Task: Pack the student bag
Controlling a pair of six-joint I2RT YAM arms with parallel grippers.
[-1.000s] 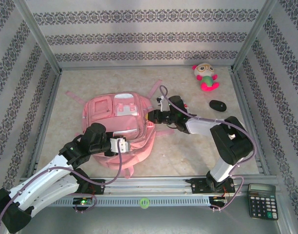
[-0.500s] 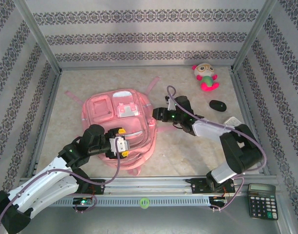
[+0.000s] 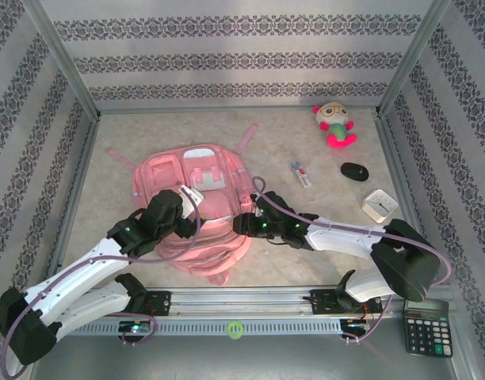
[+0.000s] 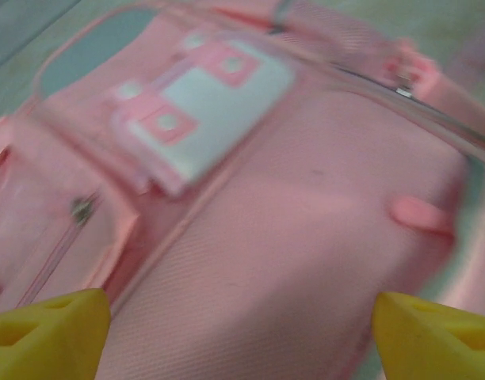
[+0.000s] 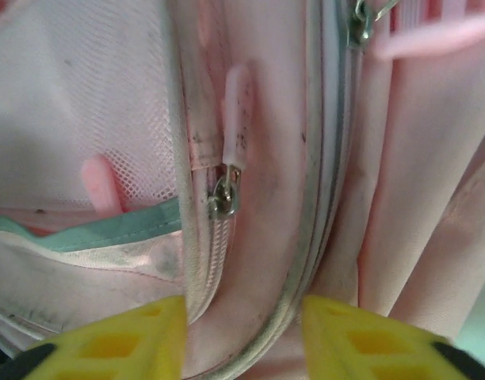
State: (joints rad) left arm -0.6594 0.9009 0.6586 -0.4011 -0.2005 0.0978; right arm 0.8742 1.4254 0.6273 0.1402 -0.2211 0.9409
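Free bench [image 3: 179, 131] runs along the far wall; the student bag [image 3: 159, 180], overlain by the left arm [image 3: 92, 261] and right arm [image 3: 345, 236], blocks left-centre, while plush toy [image 3: 334, 124], black mouse [image 3: 354, 171], white clock [image 3: 379, 204] and small stick [image 3: 300, 175] scatter obstacles across the right side.

Bag [image 4: 290, 261] pretty blurry in left wrist view, cropped on all sides. From above, partly buried under left arm [image 3: 92, 261] and right arm [image 3: 345, 236]. Whitish thing [image 3: 300, 174] right of it, way too small to tell.
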